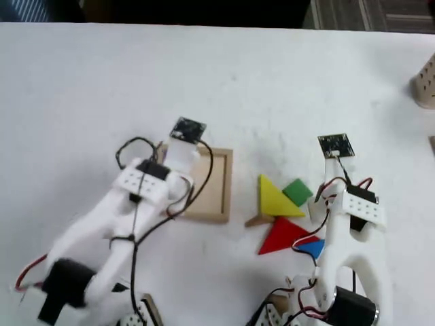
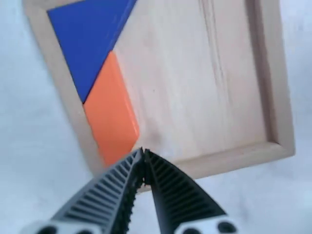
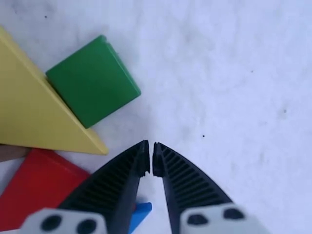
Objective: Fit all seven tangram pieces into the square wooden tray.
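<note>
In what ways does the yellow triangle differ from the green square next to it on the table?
Shape: the yellow triangle has three corners, the green square has four. Size: the yellow triangle is clearly larger than the green square. Colour: one is yellow, the other green. Both lie flat on the white table, touching along one edge, outside the wooden tray.

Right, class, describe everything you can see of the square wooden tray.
The tray is pale, plain wood: a flat square floor inside a raised rim. It lies flat on the white table. A blue triangle and an orange piece lie edge to edge against one rim; the rest of the floor shows bare wood. The left hand, shut, is over the rim by the orange piece.
</note>
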`<move>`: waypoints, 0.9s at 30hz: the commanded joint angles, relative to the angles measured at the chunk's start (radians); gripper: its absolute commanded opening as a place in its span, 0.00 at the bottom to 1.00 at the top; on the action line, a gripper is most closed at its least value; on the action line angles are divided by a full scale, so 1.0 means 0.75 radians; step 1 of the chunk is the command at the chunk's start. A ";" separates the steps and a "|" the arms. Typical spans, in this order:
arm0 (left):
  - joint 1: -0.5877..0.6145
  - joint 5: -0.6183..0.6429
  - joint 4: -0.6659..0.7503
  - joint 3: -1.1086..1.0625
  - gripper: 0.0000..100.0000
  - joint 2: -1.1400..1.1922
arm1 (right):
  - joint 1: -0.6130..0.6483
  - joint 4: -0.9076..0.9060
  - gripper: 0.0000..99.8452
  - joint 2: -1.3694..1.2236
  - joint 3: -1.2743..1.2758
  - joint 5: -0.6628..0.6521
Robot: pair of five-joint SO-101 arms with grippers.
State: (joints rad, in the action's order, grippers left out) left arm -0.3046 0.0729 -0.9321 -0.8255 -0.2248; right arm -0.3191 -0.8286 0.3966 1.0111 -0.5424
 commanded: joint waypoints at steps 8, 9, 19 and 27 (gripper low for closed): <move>0.171 0.012 -0.002 -0.239 0.03 -0.744 | 0.011 0.024 0.02 0.011 -0.006 -0.012; 0.228 0.012 0.000 -0.243 0.03 -0.774 | 0.011 0.024 0.02 0.011 -0.006 -0.012; 0.453 0.023 0.215 -0.241 0.03 -0.619 | 0.085 0.019 0.02 0.015 -0.010 -0.020; 0.515 0.023 0.219 -0.014 0.03 -0.206 | 0.220 -0.050 0.02 0.019 -0.068 -0.031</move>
State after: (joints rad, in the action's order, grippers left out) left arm 0.0376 0.0806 -0.7956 -0.9559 -0.4979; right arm -0.1811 -0.8301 0.3966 1.0111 -0.5424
